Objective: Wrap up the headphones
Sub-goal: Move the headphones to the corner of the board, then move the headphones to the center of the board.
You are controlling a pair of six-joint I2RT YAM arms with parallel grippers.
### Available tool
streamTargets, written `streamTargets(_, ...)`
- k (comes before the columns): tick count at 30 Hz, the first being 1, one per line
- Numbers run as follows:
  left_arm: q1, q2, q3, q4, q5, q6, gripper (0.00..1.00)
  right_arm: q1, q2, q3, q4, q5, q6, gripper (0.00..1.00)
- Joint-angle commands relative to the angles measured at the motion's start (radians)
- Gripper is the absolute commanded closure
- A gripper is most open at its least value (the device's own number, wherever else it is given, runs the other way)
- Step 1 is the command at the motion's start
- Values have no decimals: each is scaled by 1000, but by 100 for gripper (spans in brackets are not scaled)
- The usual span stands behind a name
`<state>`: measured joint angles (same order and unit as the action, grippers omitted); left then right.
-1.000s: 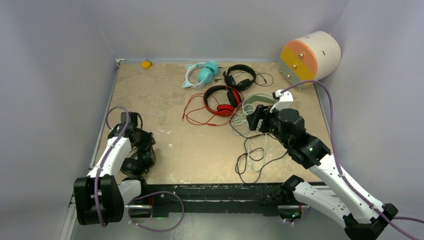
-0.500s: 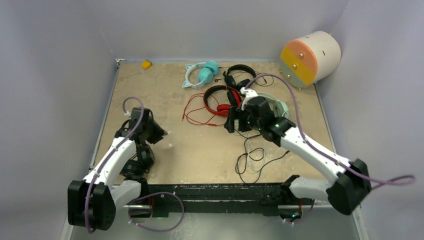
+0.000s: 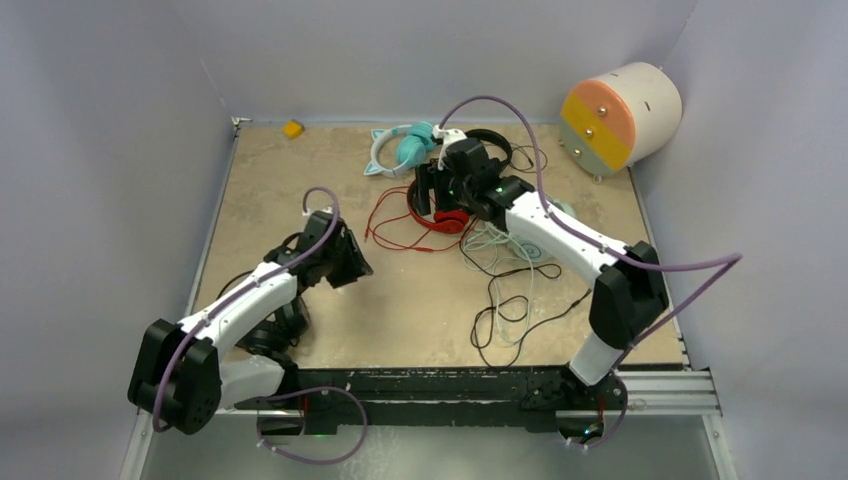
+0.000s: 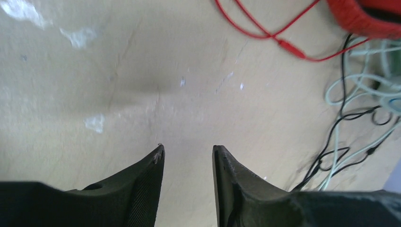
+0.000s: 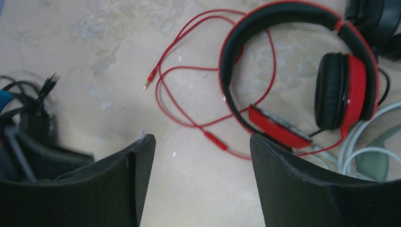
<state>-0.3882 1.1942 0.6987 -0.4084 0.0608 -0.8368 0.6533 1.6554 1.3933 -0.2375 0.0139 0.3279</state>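
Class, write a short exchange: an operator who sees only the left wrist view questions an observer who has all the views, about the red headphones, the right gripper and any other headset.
Operator: I see just a corner of the red headphones. Is the right gripper on them?
Observer: No. The right gripper is open and empty, over their cable beside the band.
Operator: Is there any headset past the red one?
Observer: Yes, a teal cat-eared headset lies farther back.
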Motion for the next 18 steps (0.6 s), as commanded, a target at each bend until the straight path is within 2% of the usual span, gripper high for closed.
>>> streamTargets(1, -97, -42, -33, -97, -161, -136, 61, -2, 97, 128, -51, 69, -67, 26)
streamTargets(8, -101, 38, -86, -2, -187, -140, 63, -1, 324, 361, -113, 143, -152, 29)
streamTargets(10, -101, 44, -76, -62, -201, -174, 66, 1, 368, 419, -148, 129, -159, 31)
streamTargets(12, -101, 33, -68, -176, -244, -273, 68, 6, 391, 439, -160, 129, -171, 32)
streamTargets(16, -101, 13, -33, -393, -345, -439, 65, 7, 437, 463, -162, 165, -184, 31)
streamTargets(18, -100, 17, -20, -431, -386, -466, 63, 8, 463, 474, -160, 174, -192, 31)
